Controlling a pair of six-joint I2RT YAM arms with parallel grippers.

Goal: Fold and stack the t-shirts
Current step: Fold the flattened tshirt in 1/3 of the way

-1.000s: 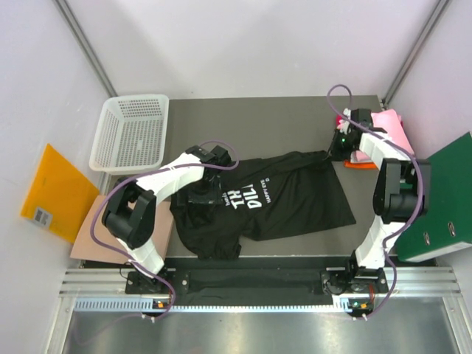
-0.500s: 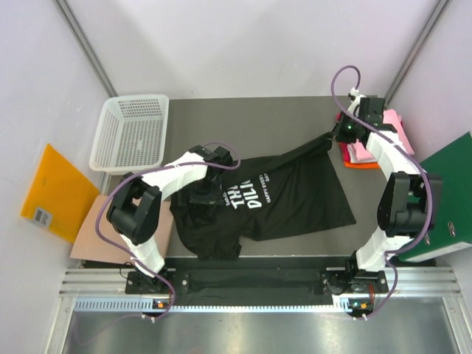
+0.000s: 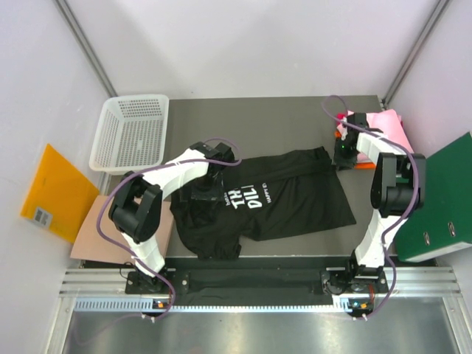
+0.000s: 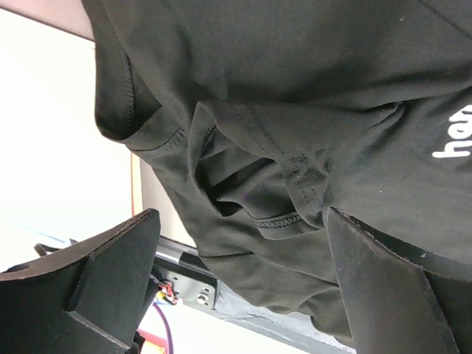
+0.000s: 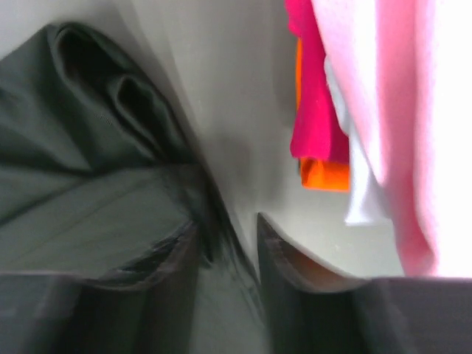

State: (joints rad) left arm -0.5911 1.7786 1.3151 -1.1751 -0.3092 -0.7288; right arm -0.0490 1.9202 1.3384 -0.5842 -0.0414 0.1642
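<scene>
White lettering on the black t-shirt (image 3: 295, 200) partly reads "TH" and "DIL".

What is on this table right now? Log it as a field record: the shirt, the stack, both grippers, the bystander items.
black t-shirt: spread mid-table, white lettering up, rumpled at its left end, partly folded
folded stack: far right corner; pink on top, with white, red and orange layers beneath
left gripper: open, jaws wide over bunched black cloth
right gripper: at the shirt's far right corner, jaws close together, black cloth let go; view blurred
mesh basket: far left of the table
green folder: off the table's right edge
</scene>
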